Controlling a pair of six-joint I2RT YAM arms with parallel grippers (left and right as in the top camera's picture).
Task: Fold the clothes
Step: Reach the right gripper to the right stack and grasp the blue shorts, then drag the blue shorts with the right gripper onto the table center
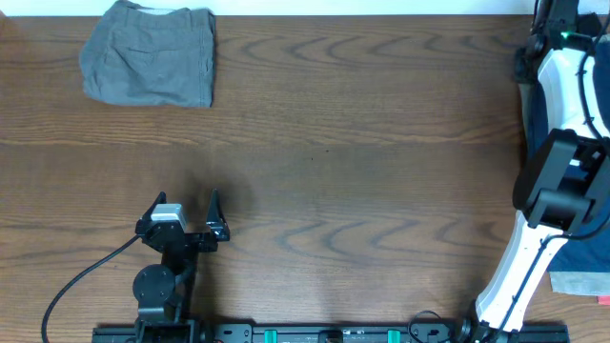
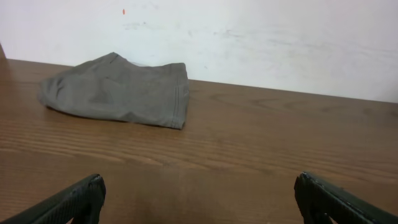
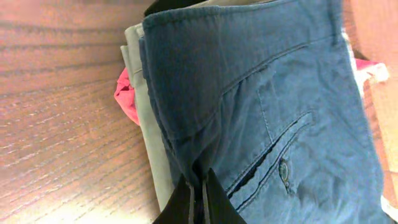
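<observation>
- Since the right claw (image 3: 200, 188) pinches the navy shorts (image 3: 267, 93) at the right edge of the desk (image 1: 381, 143), that arm is nearer.
- Well apart, the left claw (image 1: 188, 219) gapes wide.

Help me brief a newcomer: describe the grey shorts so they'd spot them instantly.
On the wooden table, find the far left corner, beyond the left gripper. The grey shorts lie folded there alone, unlike the blue shorts stacked at the right edge.
</observation>
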